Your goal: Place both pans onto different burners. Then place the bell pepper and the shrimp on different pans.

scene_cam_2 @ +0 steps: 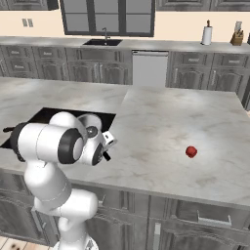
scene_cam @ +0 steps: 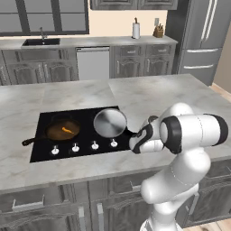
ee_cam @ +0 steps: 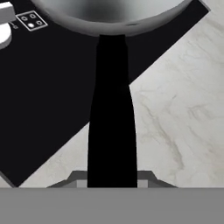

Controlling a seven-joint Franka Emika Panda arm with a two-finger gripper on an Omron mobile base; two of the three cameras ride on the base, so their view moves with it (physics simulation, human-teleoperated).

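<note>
- The tool (ee_cam: 112, 186) is closed on the black handle (ee_cam: 112, 113) of the steel pan (scene_cam: 110, 122); its tips are cut off low in the hand view.
- Two pans sit on the black cooktop (scene_cam: 45, 119): the steel pan on the right, the dark skillet (scene_cam: 61, 130) to the left.
- One small orange shrimp (scene_cam: 67, 130) lies inside the skillet.
- One red bell pepper (scene_cam_2: 191, 152) rests on the desk (scene_cam_2: 161, 122), well apart to the right.
- Four white knobs (scene_cam: 75, 147) line the cooktop's near edge; its burner rings are hard to make out.

My two base views look forward and down from behind me, sharing the desk (scene_cam: 149, 92) and cooktop (scene_cam: 45, 119); my hand view hugs the steel pan (ee_cam: 109, 17).
</note>
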